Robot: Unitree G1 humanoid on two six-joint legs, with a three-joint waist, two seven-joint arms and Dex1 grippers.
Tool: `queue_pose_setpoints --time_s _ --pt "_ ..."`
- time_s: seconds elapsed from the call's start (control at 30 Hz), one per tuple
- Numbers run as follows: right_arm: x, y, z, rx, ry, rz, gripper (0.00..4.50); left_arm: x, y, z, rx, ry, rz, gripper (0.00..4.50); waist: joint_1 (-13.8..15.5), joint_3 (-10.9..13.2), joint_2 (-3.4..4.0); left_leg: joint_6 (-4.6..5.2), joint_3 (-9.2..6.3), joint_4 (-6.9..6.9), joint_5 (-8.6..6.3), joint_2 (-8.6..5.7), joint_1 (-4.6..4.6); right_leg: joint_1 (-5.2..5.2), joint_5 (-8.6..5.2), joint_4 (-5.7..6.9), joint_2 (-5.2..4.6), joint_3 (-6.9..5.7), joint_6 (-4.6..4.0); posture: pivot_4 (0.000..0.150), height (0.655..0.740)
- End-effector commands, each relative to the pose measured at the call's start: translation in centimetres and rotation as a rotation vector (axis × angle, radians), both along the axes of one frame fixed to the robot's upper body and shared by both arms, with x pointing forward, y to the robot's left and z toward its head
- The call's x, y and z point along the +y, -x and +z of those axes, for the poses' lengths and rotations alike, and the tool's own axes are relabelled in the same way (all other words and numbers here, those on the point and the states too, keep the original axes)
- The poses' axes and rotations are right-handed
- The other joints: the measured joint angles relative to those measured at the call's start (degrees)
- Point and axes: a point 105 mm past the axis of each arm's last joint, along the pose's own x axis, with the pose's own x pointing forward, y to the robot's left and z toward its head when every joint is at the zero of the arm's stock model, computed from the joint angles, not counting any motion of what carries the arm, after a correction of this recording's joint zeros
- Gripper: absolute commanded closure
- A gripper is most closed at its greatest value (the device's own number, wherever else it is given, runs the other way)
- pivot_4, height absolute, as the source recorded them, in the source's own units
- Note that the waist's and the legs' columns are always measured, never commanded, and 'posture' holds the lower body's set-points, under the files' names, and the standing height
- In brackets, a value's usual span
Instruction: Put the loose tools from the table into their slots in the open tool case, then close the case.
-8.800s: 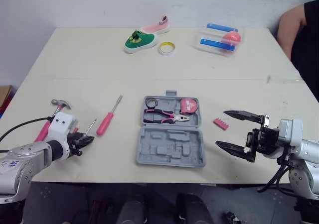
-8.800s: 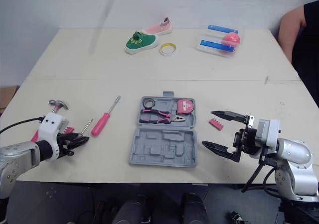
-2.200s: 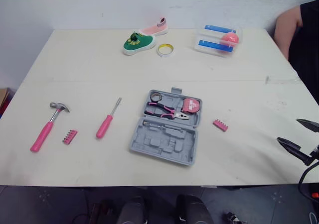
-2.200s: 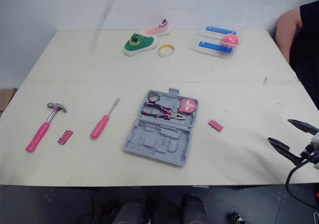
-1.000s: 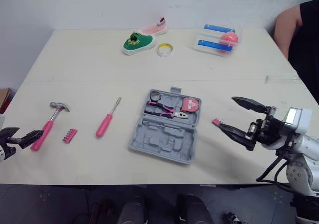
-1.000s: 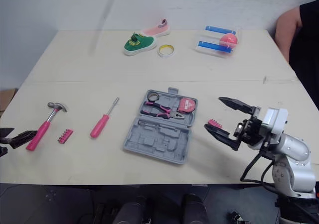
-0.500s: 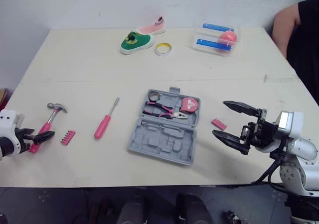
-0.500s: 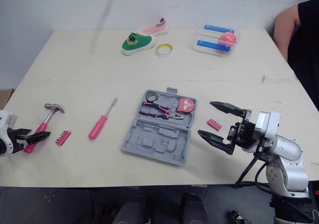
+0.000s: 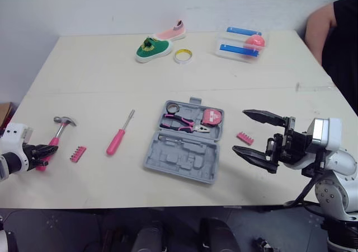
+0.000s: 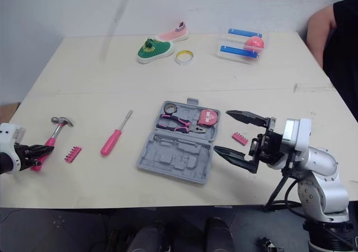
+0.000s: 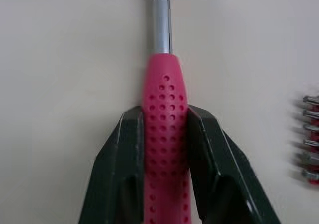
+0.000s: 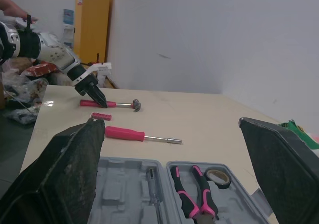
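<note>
Far left: left gripper (image 9: pixel 49 149) clenched on hammer (image 11: pixel 164 109) grip. Handle's long axis ran away from robot, head at far end. Open tool case (image 9: pixel 184 151) lay well to hammer's right. Inside: pliers (image 9: pixel 186 123), tape measure (image 9: pixel 211 116), tape roll (image 9: pixel 172 107); big slots empty. Between hammer and case: loose screwdriver (image 9: pixel 118 140), bit strip (image 9: pixel 78 153). Just right of case: right gripper (image 9: pixel 239 130) spread wide, empty, beside second bit strip (image 9: pixel 244 138).

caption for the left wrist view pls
Left gripper shut on the hammer by its pink handle, bits beside it.
</note>
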Motion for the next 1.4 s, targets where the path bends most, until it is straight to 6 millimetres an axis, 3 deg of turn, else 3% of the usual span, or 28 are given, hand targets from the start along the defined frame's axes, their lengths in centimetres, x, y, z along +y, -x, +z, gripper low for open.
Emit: queue_pose_setpoints --time_s 0.03,0.1,0.17,0.27,0.37,0.47,0.67,0.77,0.87,1.17,1.3,1.4 --pt "0.0 0.9 1.0 -0.033 0.014 0.020 0.00 -0.8 -1.0 3.2 -0.223 0.006 -0.053 3.98 0.04 0.02 -0.03 0.01 0.01 0.00 0.00 0.00 -0.02 -0.02 0.00 0.01 -0.01 0.01 0.00 0.150 0.7400" --pt "-0.2 1.1 0.8 -0.023 0.043 0.026 0.00 -1.7 -1.5 6.9 -0.388 -0.022 -0.107 3.98 0.45 0.20 -0.42 0.01 -0.06 0.02 0.03 0.00 -0.12 -0.06 0.00 0.01 -0.03 -0.01 0.00 0.150 0.7400" --pt "-0.4 1.3 0.6 -0.009 0.057 0.027 0.00 -4.3 -1.5 10.2 -0.487 -0.076 -0.250 3.98 0.77 0.37 -1.25 -0.05 -0.23 0.06 0.09 0.04 -0.24 -0.08 0.01 -0.01 -0.06 0.04 -0.02 0.150 0.7400" --pt "-0.4 1.3 0.3 -0.002 0.079 0.021 0.00 -7.5 -1.4 12.2 -0.553 -0.096 -0.392 3.98 0.58 0.28 -1.54 -0.06 -0.29 0.06 0.04 0.10 -0.36 -0.02 0.16 -0.10 -0.07 0.00 -0.18 0.150 0.7400" --pt "-0.8 1.0 0.2 0.000 0.090 -0.023 0.00 -12.1 -1.3 13.5 -0.598 -0.140 -0.607 3.98 0.11 0.29 -1.52 0.08 -0.16 0.06 -0.03 0.04 -0.37 0.02 0.24 -0.28 -0.13 -0.02 -0.05 0.150 0.7400" --pt "-1.3 0.5 0.0 0.004 0.128 -0.075 0.00 -17.2 -1.1 13.2 -0.577 -0.205 -0.855 3.98 0.10 0.30 -1.51 0.09 -0.07 0.06 -0.02 0.03 -0.38 0.02 0.24 -0.32 -0.08 -0.15 -0.04 0.150 0.7400" --pt "-2.4 0.0 -0.2 0.031 0.161 -0.140 0.00 -23.6 -0.3 12.1 -0.525 -0.269 -1.173 3.98 -0.07 0.31 -1.52 0.10 0.13 0.09 0.01 0.08 -0.36 -0.03 0.25 -0.28 0.13 -0.24 -0.02 0.150 0.7400" --pt "-3.5 -0.1 -0.4 0.062 0.158 -0.189 0.00 -28.0 0.0 10.1 -0.415 -0.325 -1.377 3.98 0.20 0.31 -1.51 0.12 0.17 0.11 0.08 0.09 -0.32 -0.02 0.25 -0.22 0.17 -0.26 -0.01 0.150 0.7400" --pt "-4.4 0.3 -1.1 0.105 0.163 -0.209 0.00 -30.8 -0.1 8.9 -0.332 -0.395 -1.496 3.98 0.94 0.33 -1.51 0.21 0.16 0.27 0.13 -0.03 -0.34 -0.01 0.28 -0.21 0.28 -0.26 0.04 0.150 0.7400" --pt "-5.6 1.6 -3.5 0.175 0.169 -0.225 0.00 -35.3 -1.3 6.7 -0.166 -0.587 -1.626 3.98 1.42 0.35 -1.49 0.34 0.24 0.36 0.15 -0.06 -0.37 -0.01 0.34 -0.21 0.38 -0.21 0.14 0.150 0.7400" --pt "-5.7 2.2 -3.8 0.179 0.153 -0.233 0.00 -35.8 -1.7 6.0 -0.122 -0.656 -1.613 3.98 1.45 0.35 -1.48 0.37 0.22 0.44 0.16 -0.05 -0.36 -0.02 0.34 -0.24 0.37 -0.21 0.14 0.150 0.7400" --pt "-5.9 2.6 -4.0 0.184 0.143 -0.242 0.00 -34.6 -1.9 5.6 -0.041 -0.712 -1.598 3.98 1.49 0.35 -1.48 0.37 0.17 0.45 0.17 -0.04 -0.39 -0.01 0.34 -0.22 0.36 -0.20 0.14 0.150 0.7400"
